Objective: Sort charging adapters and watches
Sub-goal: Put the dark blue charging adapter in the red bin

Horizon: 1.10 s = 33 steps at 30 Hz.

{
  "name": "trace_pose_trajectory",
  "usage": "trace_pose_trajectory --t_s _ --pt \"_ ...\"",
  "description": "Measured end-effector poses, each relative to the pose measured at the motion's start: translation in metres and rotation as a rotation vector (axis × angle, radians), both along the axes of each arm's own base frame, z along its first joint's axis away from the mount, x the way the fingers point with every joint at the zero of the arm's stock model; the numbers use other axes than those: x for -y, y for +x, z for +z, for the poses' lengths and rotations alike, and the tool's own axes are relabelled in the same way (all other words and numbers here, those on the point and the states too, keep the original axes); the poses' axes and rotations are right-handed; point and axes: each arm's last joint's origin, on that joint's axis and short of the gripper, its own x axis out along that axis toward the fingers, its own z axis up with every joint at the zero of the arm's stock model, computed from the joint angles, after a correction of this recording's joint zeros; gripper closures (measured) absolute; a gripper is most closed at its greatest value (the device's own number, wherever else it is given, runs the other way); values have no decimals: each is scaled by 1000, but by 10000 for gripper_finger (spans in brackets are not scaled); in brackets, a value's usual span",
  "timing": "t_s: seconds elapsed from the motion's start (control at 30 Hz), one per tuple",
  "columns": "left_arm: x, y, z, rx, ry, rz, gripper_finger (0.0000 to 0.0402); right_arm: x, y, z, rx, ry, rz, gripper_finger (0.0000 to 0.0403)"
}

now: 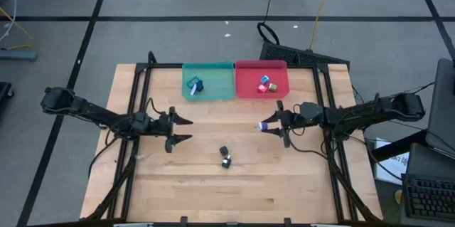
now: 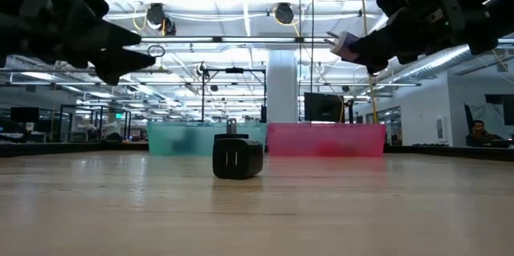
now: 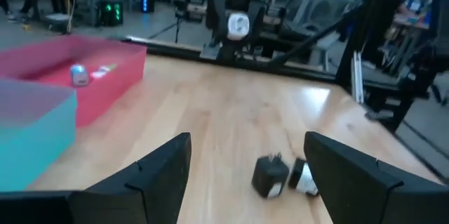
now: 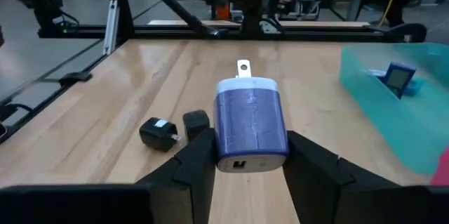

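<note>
My right gripper (image 1: 273, 124) is right of the table's middle, in front of the red tray (image 1: 244, 90), and is shut on a light blue-violet charging adapter (image 4: 251, 122). My left gripper (image 1: 182, 131) hangs open and empty left of the middle. Two black adapters (image 1: 225, 156) lie on the table between the grippers; they also show in the left wrist view (image 3: 270, 175) and the right wrist view (image 4: 160, 133). The red tray holds a few coloured adapters (image 1: 266, 84). The teal tray (image 1: 220, 92) holds blue watches (image 1: 194, 85). My right gripper pinches the adapter's two opposite side faces (image 4: 223, 155) between its two fingers, at the end away from the prongs (image 4: 243, 68). The fingers come level from the table's right. The adapter is lifted clear of the table (image 2: 345, 43), prongs pointing toward the table's left.
The two trays stand side by side at the table's far edge, teal on the left, red on the right. Bare wood lies in front of the black adapters up to the near edge. Dark frame rails (image 1: 129, 156) run along both sides of the table.
</note>
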Motion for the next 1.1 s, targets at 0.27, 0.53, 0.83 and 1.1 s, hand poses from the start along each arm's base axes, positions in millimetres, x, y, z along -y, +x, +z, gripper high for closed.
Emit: trace_pose_trajectory --t_s 0.27,0.53,0.83,1.1 --pt "-2 -10 -2 -62 38 -5 123 1 -4 -3 -8 7 -4 266" --pt "-5 -23 2 -66 41 2 123 2 -4 -3 -10 7 -11 266" --pt "-12 -34 5 -57 57 49 123 7 -8 -12 -45 19 -33 266" --pt "-17 -35 4 -59 -45 149 123 17 -9 -12 -38 43 -95 266"
